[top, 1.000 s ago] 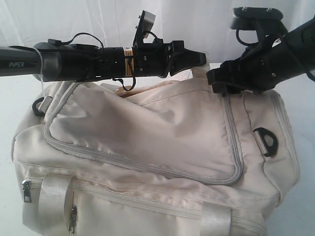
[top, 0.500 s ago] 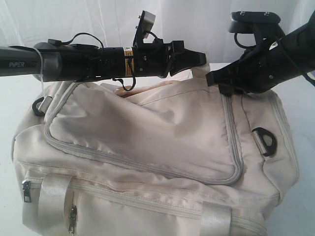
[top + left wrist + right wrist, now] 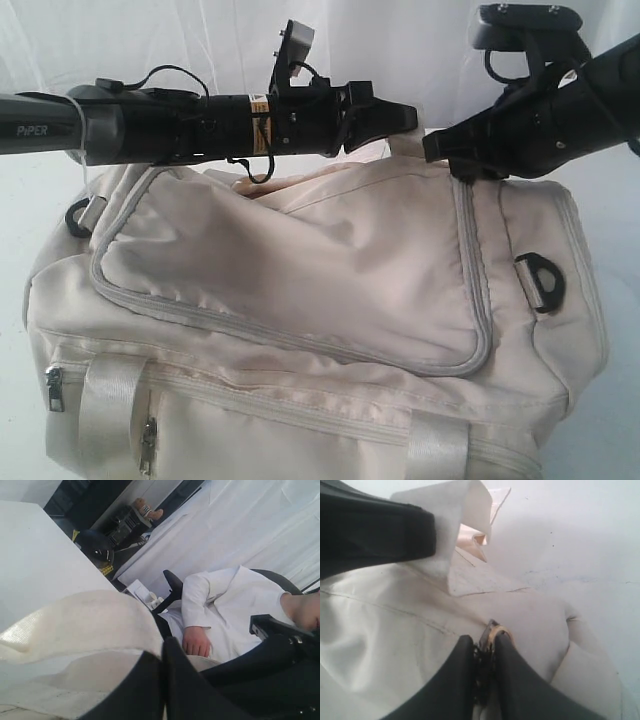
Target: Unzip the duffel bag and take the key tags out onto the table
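Observation:
The cream duffel bag (image 3: pixel 300 300) fills the exterior view, its top flap edged with grey zipper tape (image 3: pixel 480 300) that lies closed. My left gripper (image 3: pixel 408 118) reaches across the bag's far top edge, shut on a raised satin handle (image 3: pixel 465 515); its fingers (image 3: pixel 150 680) press together. At the bag's far right corner my right gripper (image 3: pixel 437 152) is shut on the metal zipper pull (image 3: pixel 493 628), which sits pinched between the black fingers (image 3: pixel 457 680). The key tags are hidden. The white table (image 3: pixel 30 200) shows around the bag.
Black strap rings sit at the bag's ends (image 3: pixel 543 282) (image 3: pixel 78 216). Two small zipper pulls (image 3: pixel 54 386) (image 3: pixel 148 440) hang on the front pocket beside a front handle (image 3: pixel 110 400). A person in white (image 3: pixel 235 605) sits beyond the table's edge. A white curtain hangs behind.
My right gripper's jaws have closed in on the zipper pull, and that arm has risen slightly. The left arm and the handle it holds have stayed put.

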`<action>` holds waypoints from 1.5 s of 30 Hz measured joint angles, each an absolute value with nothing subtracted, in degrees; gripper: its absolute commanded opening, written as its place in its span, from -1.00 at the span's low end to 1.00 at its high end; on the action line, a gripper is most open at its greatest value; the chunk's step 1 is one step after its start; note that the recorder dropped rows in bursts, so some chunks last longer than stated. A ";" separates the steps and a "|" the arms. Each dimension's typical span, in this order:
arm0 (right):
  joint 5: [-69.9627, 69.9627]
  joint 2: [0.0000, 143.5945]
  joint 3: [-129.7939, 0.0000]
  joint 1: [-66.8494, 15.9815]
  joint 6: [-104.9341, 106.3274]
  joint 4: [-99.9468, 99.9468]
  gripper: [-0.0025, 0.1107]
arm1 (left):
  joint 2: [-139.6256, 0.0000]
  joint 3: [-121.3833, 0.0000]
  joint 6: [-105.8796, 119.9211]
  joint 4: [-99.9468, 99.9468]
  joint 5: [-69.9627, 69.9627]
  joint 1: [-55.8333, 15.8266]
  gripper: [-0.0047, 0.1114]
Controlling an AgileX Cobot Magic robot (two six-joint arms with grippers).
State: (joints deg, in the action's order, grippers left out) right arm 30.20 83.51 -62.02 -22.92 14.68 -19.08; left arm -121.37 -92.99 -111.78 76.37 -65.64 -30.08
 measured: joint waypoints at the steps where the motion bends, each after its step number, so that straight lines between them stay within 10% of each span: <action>1: 30.48 83.24 -62.02 -22.92 14.68 -19.08 -0.96 | -121.37 -92.99 -111.78 76.37 -65.64 -30.08 -0.92; 22: 41.34 77.63 -62.13 -22.92 37.68 -19.53 -0.95 | -121.24 -92.99 -111.78 76.75 -68.17 -30.08 -0.92; 30: 47.54 77.20 -62.13 -22.92 40.13 -20.63 -0.46 | -121.24 -92.99 -111.78 77.42 -68.32 -30.18 -0.92; 45: 54.47 76.10 -62.13 -22.92 45.54 -27.00 -0.42 | -121.21 -92.99 -111.78 77.21 -67.87 -30.08 -0.92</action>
State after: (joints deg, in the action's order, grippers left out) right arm 54.47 76.10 -62.13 -22.92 45.54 -27.00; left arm -121.21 -92.99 -111.78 77.21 -67.87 -30.08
